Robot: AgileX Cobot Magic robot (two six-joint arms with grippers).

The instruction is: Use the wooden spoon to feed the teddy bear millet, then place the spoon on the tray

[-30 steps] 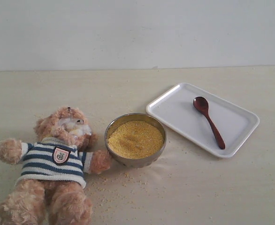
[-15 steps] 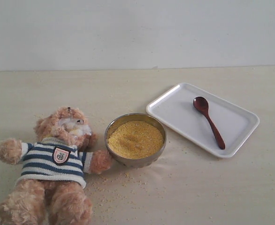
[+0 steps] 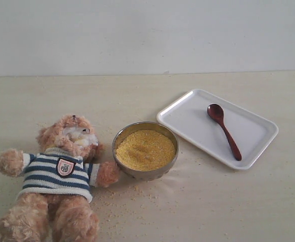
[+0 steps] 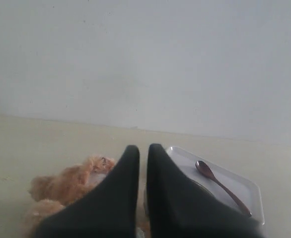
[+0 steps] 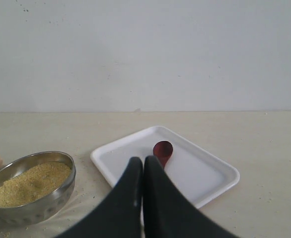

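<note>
The teddy bear (image 3: 59,171) lies on its back at the front left in its striped shirt. Just right of its paw stands the steel bowl (image 3: 145,174) heaped with millet (image 3: 145,149). Loose grains are scattered in front of the bowl. The wooden spoon (image 3: 224,130) lies inside the white tray (image 3: 188,118) at the right, its bowl pointing to the back. Neither arm shows in the exterior view. My left gripper (image 4: 143,148) is shut and empty, held back from the bear (image 4: 71,181). My right gripper (image 5: 143,160) is shut and empty, short of the spoon (image 5: 162,149) on the tray (image 5: 205,171).
A pale wooden tabletop (image 3: 213,206) runs back to a plain white wall. The bowl (image 5: 34,206) sits close beside the tray's left corner.
</note>
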